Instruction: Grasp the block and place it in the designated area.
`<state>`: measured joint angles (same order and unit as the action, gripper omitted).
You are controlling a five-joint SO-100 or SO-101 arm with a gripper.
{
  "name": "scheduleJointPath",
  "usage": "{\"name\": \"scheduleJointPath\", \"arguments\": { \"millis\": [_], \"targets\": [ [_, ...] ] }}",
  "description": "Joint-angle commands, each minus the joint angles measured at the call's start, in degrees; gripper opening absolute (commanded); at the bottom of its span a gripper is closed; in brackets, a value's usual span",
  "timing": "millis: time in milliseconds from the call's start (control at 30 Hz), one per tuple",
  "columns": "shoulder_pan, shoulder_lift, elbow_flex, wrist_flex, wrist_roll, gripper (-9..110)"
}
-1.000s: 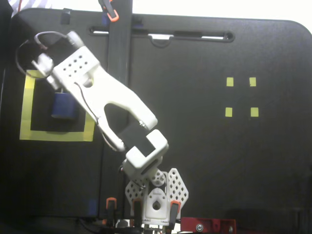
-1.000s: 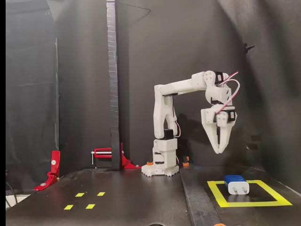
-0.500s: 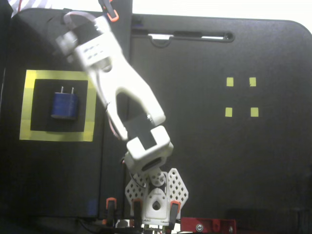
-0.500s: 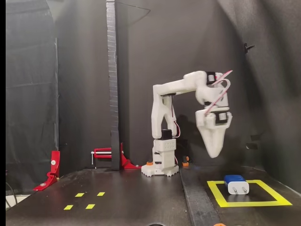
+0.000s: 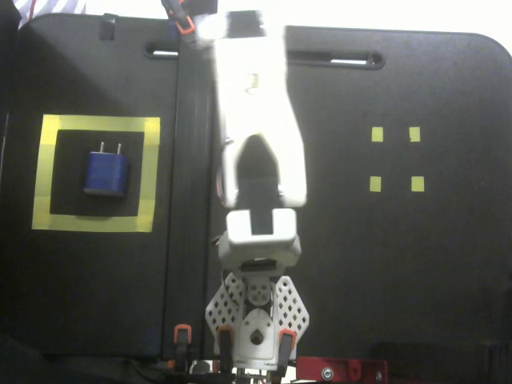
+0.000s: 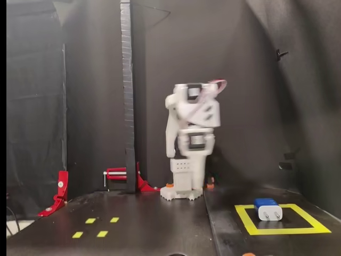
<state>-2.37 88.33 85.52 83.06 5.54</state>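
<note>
The dark-blue block [image 5: 106, 172] lies flat on the black inside of the square yellow-tape frame [image 5: 96, 126], its two pale prongs pointing to the top of this fixed view. In the other fixed view the block [image 6: 268, 209] sits in the frame [image 6: 282, 231] at the lower right, its pale prong end facing the camera. The white arm reaches out from its base across the middle, far from the block. My gripper [image 5: 186, 18] is at the top edge, partly cut off. It is blurred in the other fixed view [image 6: 216, 85]. It holds nothing that I can see.
Four tiny yellow squares [image 5: 396, 158] mark the black table on the right; they also show in the other fixed view [image 6: 96, 226]. Red clamps [image 6: 59, 192] stand at the table edge. The arm's base [image 5: 256, 316] is at the bottom middle.
</note>
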Motion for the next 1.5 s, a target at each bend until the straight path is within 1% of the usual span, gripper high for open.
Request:
{"name": "scheduleJointPath", "arguments": {
  "millis": [0,333,500,633,933,1067,1300,1467],
  "targets": [
    [3.43,0.09,-2.37,-0.35,-1.58,0],
    [6.86,0.00,-2.29,-0.53,-3.25,0],
    [7.12,1.05,-1.58,-3.16,-4.31,0],
    [7.29,6.94,5.01,-11.07,-5.19,0],
    [5.89,25.84,32.17,-40.34,-7.03,0],
    [5.62,34.54,42.89,-50.71,-7.47,0],
    [5.19,49.92,60.64,-63.98,-7.47,0],
    [4.22,61.96,70.49,-64.86,-7.65,0]
  ]
}}
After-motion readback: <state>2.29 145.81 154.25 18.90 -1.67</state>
